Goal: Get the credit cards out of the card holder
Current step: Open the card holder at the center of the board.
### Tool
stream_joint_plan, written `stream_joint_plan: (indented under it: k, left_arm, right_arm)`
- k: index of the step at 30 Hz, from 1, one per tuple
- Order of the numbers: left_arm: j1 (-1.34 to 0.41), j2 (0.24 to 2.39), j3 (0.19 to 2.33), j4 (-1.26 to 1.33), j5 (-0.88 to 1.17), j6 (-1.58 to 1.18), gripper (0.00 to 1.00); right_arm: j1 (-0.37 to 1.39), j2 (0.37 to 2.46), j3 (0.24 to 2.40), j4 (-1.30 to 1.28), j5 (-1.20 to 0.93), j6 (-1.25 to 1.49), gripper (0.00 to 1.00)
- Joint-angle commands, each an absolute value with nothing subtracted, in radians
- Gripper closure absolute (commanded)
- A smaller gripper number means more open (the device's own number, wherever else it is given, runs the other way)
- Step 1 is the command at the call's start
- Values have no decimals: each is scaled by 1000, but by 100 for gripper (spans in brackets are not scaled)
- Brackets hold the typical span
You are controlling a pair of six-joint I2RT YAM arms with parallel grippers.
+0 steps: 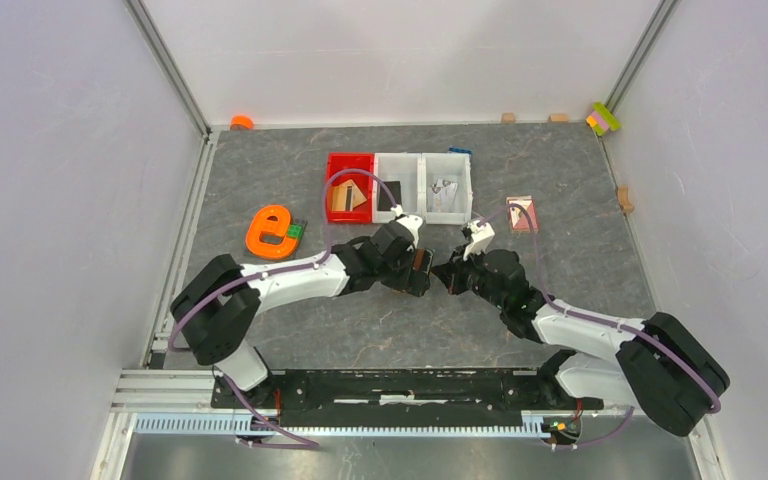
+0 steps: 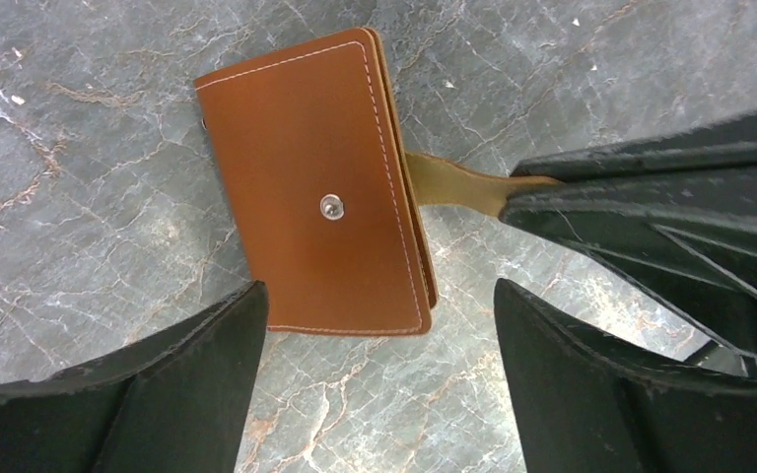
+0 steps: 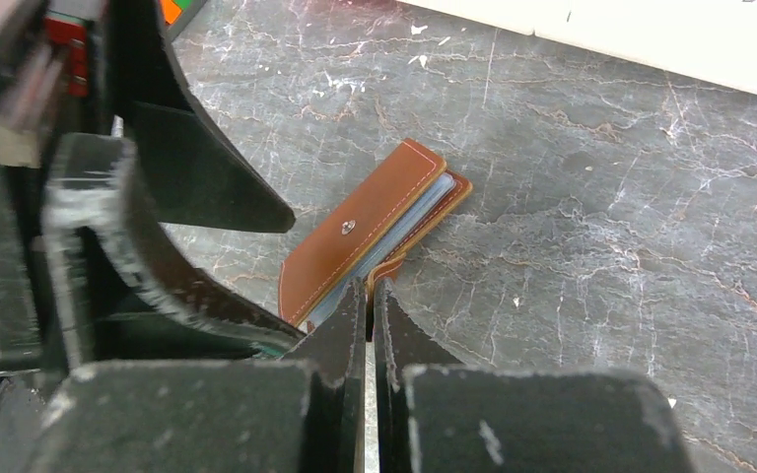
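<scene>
Left gripper [image 2: 377, 296] fills the bottom of its wrist view, fingers [image 2: 187, 384] spread wide and clamping nothing. Card holder [image 2: 306, 187] is just beyond the fingertips, closed, held up above the grey marbled table [image 2: 79, 197]. Cannot tell whether the left-hand fingertip touches the leather corner. Brown outer face is up, with the metal snap stud [image 2: 331, 205] exposed mid-face. Snap tab [image 2: 448, 182] is unfastened and sticks out sideways from the card holder into the right gripper [image 3: 369, 296], whose jaws are pressed together on the tab's end. Right wrist view: pale grey-blue lining shows along the card holder's open edge; credit cards cannot be made out inside. Top view: card holder is held above mid-table between the two grippers, nearer the arm bases than the row of bins, one red bin [image 1: 350, 157] and two white bins [image 1: 418, 180]. Pink-red card [image 1: 522, 214] lies right of the bins, orange plastic piece [image 1: 268, 232] left of them.
</scene>
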State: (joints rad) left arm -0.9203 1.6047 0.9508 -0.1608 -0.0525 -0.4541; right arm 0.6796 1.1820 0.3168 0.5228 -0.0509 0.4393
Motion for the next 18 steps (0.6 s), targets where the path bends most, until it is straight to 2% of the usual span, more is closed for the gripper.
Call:
stream_joint_plan:
  k: [1, 4, 11, 14, 18]
  left_arm:
    - [-920, 1646, 1014, -191, -99, -424, 16]
    - [-918, 1643, 1016, -207, -137, -442, 30]
    - [-896, 1559, 946, -140, -121, -463, 45]
    - [-878, 1554, 938, -129, -89, -471, 47]
    - [-867, 1554, 931, -114, -51, -476, 43]
  right_arm:
    - [681, 1145, 305, 597, -72, 422, 99]
    - [681, 1138, 302, 595, -66, 421, 99]
    - [681, 1138, 302, 594, -64, 414, 99]
    - [681, 1140, 302, 592, -64, 414, 100]
    - [681, 1142, 305, 589, -63, 413, 100]
